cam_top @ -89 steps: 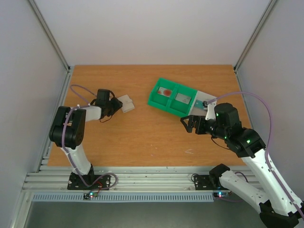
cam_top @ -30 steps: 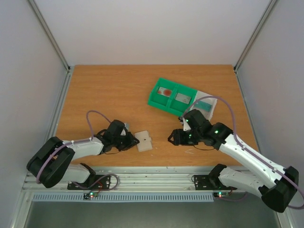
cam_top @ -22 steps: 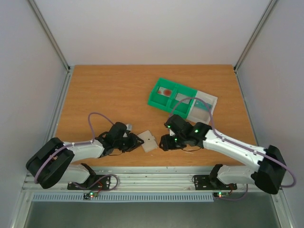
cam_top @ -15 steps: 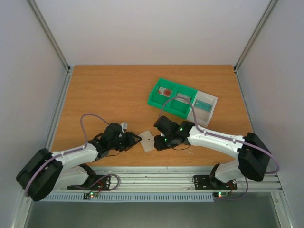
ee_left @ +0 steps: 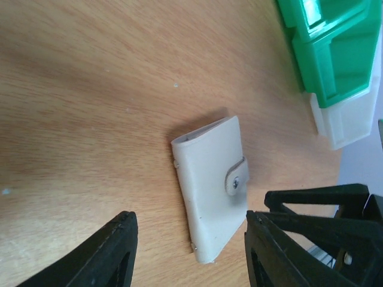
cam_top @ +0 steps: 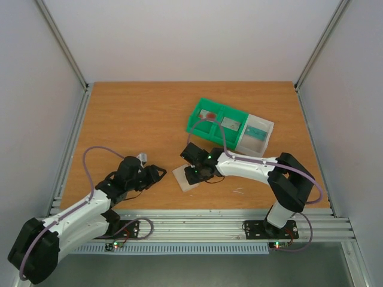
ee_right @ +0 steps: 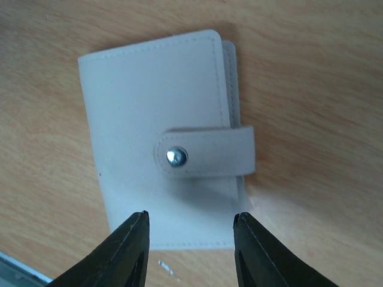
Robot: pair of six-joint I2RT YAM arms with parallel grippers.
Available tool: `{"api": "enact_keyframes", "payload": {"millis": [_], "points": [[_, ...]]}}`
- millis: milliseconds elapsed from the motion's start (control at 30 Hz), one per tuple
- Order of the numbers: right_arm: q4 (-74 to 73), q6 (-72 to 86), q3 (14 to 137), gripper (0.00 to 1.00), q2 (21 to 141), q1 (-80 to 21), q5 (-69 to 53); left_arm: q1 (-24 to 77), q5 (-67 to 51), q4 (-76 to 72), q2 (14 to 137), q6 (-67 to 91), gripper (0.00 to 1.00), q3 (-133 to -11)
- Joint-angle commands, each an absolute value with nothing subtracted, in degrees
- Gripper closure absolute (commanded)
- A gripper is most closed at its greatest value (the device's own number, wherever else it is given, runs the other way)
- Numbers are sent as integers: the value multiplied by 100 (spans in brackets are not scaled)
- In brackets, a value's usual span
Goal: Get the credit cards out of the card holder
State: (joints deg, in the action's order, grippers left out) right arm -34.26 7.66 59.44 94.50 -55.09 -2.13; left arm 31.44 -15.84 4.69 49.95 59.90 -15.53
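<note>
Card holder [cam_top: 184, 178]: you have it flat on the table [cam_top: 137, 119] near the front edge, between the two grippers, beige side up; its tab is snapped shut over the long edge with a small metal stud
Left arm: yours lies low along the front left of the table, reaching right toward the card holder
Left gripper [cam_top: 157, 173]: its fingers are spread with nothing between them; it sits just left of the card holder and apart from it, and from the left wrist view you see the holder [ee_left: 210, 188] ahead of the gap
Right gripper [cam_top: 192, 173]: it hangs right over the card holder's right part, fingers spread; the right wrist view shows you the beige panel and tab [ee_right: 164, 143] through the gap, and you cannot tell whether the fingertips touch the holder
Right arm: it stretches from the front right corner leftward across the table
Green tray [cam_top: 206, 133]: well behind the right gripper, set at an angle, two compartments, each holding a small item too small for you to name
White tray [cam_top: 267, 124]: touching the green tray's right end
</note>
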Motion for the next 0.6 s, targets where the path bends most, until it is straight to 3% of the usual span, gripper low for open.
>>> {"api": "enact_keyframes", "payload": {"millis": [0,567], "points": [[-3353,653,6294,59,9822,-5555,-67,3103,-1415,719,4856,5757,50,-1413],[-3709,476,6873,67,10414,-5555,-18,3104,-1370,844,4807,5673,49,-1406]]}}
